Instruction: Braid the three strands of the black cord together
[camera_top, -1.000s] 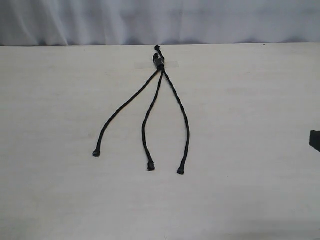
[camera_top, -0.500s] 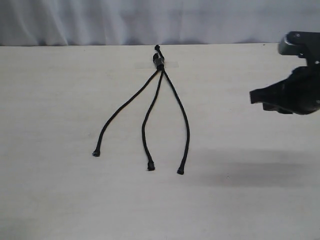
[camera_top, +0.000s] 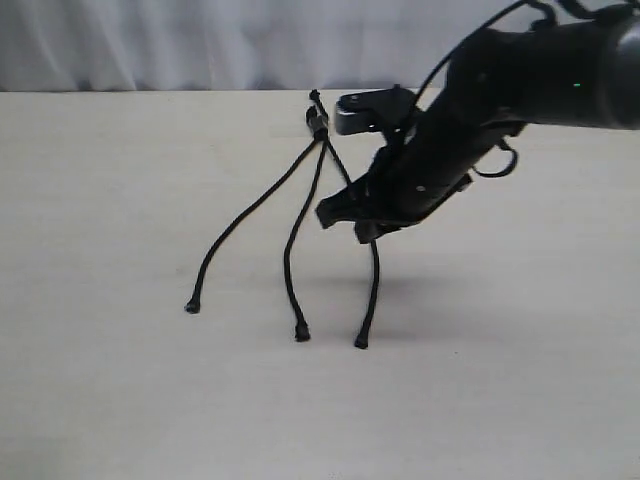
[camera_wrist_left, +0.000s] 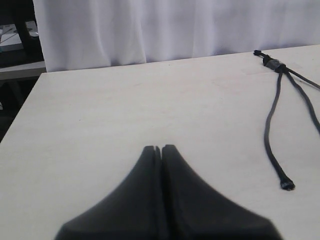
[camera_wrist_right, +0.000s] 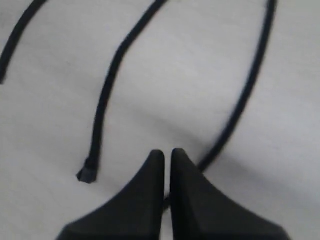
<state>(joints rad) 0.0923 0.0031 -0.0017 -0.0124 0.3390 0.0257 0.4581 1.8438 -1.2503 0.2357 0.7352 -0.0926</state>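
Note:
The black cord lies flat on the pale table (camera_top: 120, 400), with its knotted head (camera_top: 318, 125) at the far edge. Three strands fan toward the near side: left strand (camera_top: 245, 215), middle strand (camera_top: 292, 240), right strand (camera_top: 374, 290). My right gripper (camera_top: 330, 213) hovers shut just above the right strand, casting a shadow on the table. In the right wrist view the right gripper (camera_wrist_right: 164, 152) points down between the middle strand's knobbed tip (camera_wrist_right: 87, 174) and the right strand (camera_wrist_right: 250, 85), which runs under its fingers. My left gripper (camera_wrist_left: 157, 148) is shut and empty, well away from the left strand (camera_wrist_left: 270, 130).
A white curtain (camera_top: 150, 40) hangs behind the table's far edge. A strip of clear tape (camera_top: 343, 128) crosses the cord's head. The right arm (camera_top: 520, 80) reaches in from the upper right. Table edge and dark furniture (camera_wrist_left: 17, 45) show in the left wrist view.
The right arm has swung in from the right edge and come down over the right strand. The cord has not moved.

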